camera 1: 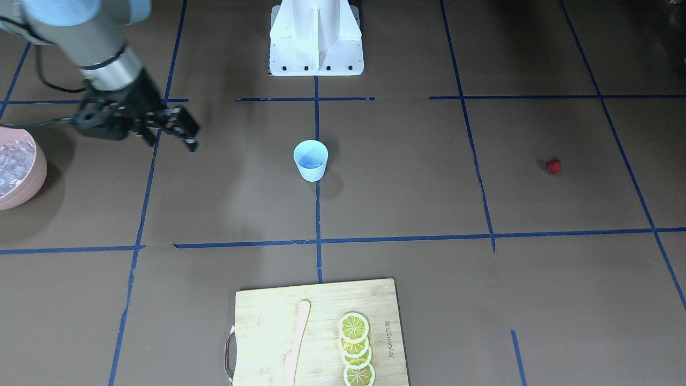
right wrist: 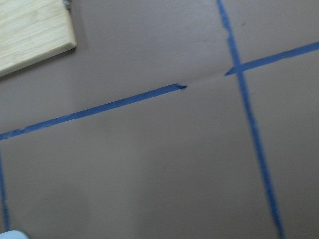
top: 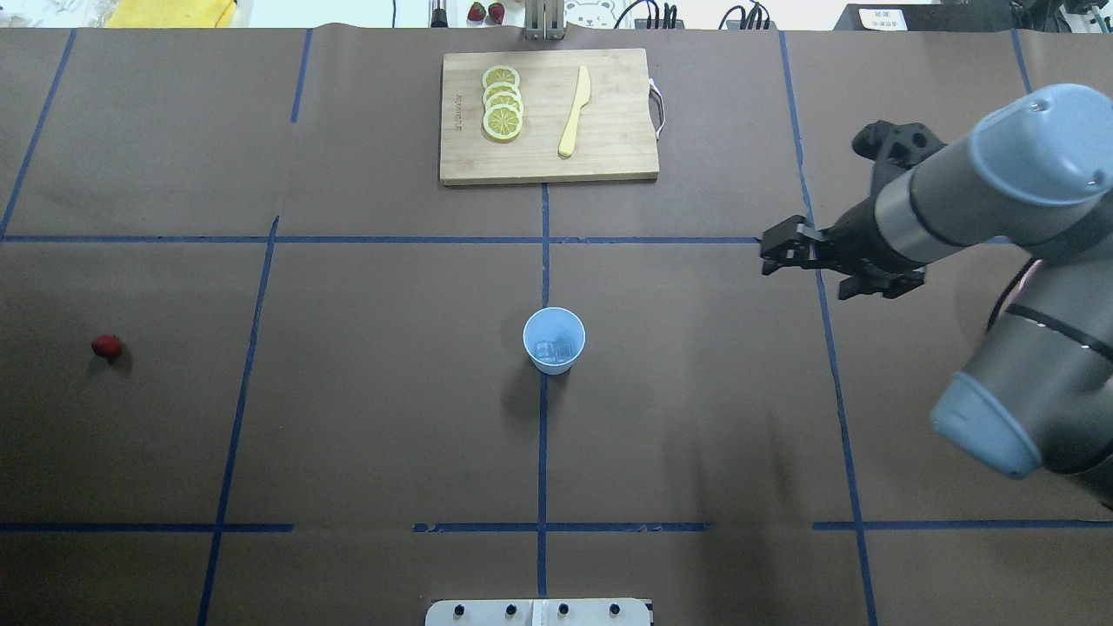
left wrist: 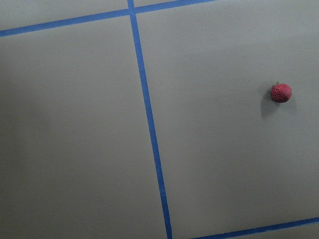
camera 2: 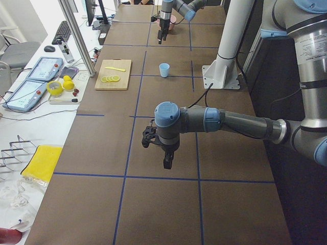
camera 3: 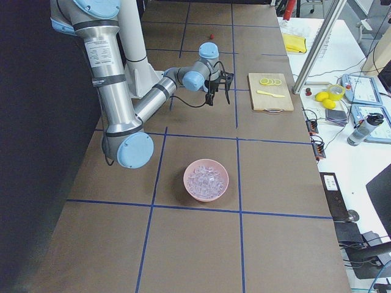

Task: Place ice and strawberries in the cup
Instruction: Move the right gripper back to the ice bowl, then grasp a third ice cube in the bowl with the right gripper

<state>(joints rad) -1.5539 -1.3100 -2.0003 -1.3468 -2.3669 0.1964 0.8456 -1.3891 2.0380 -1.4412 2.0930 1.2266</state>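
We log the right gripper (camera 1: 171, 140) above the worktop (camera 1: 407, 187), between the pink bowl (camera 1: 37, 177) and the cup (camera 1: 311, 170) and nearer the bowl. Its jaws are spread wide, with nothing between them. The ice (camera 1: 12, 161) is heaped in the bowl, and a few cubes show inside the cup. The cup stands upright on the centre tape line (camera 1: 318, 214). The strawberry (camera 1: 553, 166) lies on the worktop, well apart on the robot's left side. The left gripper (camera 2: 166, 163) hangs fingers-down over the worktop; we cannot tell its opening.
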